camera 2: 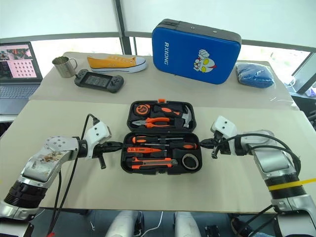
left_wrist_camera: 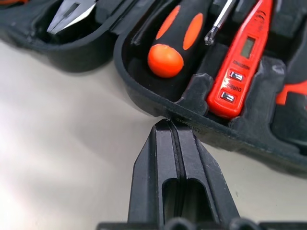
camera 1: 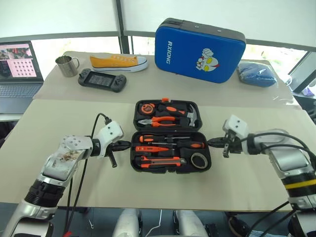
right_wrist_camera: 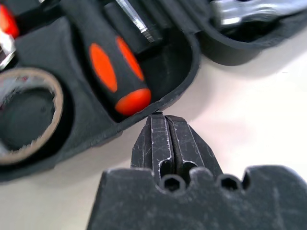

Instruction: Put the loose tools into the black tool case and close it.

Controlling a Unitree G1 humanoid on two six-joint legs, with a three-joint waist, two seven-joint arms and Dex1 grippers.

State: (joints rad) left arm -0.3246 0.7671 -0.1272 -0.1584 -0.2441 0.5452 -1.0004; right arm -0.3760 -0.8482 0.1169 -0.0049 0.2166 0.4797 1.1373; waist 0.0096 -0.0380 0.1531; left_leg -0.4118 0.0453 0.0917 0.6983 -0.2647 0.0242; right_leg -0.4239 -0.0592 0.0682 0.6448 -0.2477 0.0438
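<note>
Both grippers sit at the near half of the black tool case (camera 1: 171, 136), one at each end. Left gripper (camera 1: 127, 144): fingers pressed together, holding nothing, tip at the case's left rim. Right gripper (camera 1: 211, 142): likewise closed and empty, tip at the right rim.

Case lies open on the beige table (camera 1: 64, 118), hinge line running left-right; moulded black plastic with shaped slots. Near half, top to bottom: two black-and-orange-handled screwdrivers (camera 1: 170, 139) lying left-right (handles at opposite ends, rounded orange butt caps), slim all-orange screwdriver (camera 1: 152, 148) with small display window and two buttons (lettering too small to read), orange-and-black utility knife (camera 1: 160, 161), long axis left-right. Small light-grey tape roll (camera 1: 199, 160) in the right corner, lying flat. Far half: tape measure (camera 1: 147, 107), pliers (camera 1: 160, 120), hammer (camera 1: 185, 115).

Behind: blue cartoon-printed case (camera 1: 200, 49), marked "RXIONG" reading vertically; yellow sneaker (camera 1: 118, 62), metal mug (camera 1: 67, 65), handheld game console (camera 1: 101, 80), laptop (camera 1: 19, 66)
</note>
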